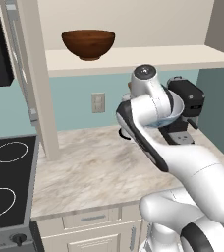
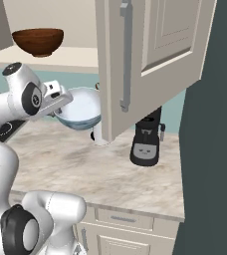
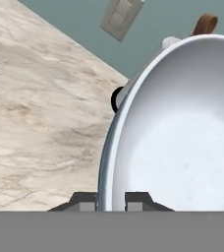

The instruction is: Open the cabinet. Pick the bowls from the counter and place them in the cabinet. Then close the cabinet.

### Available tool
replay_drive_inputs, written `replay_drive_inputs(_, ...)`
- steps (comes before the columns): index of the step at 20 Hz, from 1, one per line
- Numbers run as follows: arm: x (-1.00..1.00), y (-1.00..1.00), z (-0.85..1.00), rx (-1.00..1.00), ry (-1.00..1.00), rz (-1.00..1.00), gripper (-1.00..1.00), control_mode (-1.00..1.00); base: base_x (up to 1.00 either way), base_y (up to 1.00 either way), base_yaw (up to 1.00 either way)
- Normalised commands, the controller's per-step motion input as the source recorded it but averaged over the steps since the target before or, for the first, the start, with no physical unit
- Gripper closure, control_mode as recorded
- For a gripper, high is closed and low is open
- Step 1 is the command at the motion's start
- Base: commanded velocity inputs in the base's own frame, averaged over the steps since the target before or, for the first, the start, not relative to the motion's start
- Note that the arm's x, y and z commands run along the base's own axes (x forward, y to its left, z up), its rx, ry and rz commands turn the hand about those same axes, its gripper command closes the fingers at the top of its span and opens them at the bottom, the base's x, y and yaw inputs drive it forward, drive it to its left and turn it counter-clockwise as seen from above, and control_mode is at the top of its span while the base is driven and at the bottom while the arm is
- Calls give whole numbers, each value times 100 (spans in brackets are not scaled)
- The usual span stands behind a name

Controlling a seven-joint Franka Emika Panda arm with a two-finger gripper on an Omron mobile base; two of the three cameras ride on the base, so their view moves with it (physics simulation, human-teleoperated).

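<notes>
While the gripper (image 3: 111, 201) pinched the white bowl's (image 2: 79, 108) rim tightly, lifted above the counter (image 2: 85, 169), the brown bowl (image 1: 88, 44) sat on the open cabinet's shelf (image 1: 133, 58). Held only by that thin edge and tilted, the bowl could slip or strike the shelf edge.

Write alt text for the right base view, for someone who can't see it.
The robot's end effector holds a white bowl by its rim above the marbled counter, below the open wall cabinet. A dark brown wooden bowl already sits on the cabinet shelf, and a black coffee machine stands on the counter under the open door.
</notes>
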Motion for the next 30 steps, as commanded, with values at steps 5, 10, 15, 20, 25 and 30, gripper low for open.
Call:
replay_drive_inputs(5,-2,-4,16,0,-14,0,100,-100,0,0,0)
replay_drive_inputs(10,-1,-8,25,0,-12,0,100,-100,0,0,0)
replay_drive_inputs(15,0,-8,34,-3,-7,1,100,-100,0,0,0)
replay_drive_inputs(20,-3,-11,29,-7,-3,0,100,-100,0,0,0)
replay_drive_inputs(25,-3,-7,23,-11,-1,0,100,-100,0,0,0)
replay_drive_inputs(30,-7,-2,14,-13,-4,0,100,-100,0,0,0)
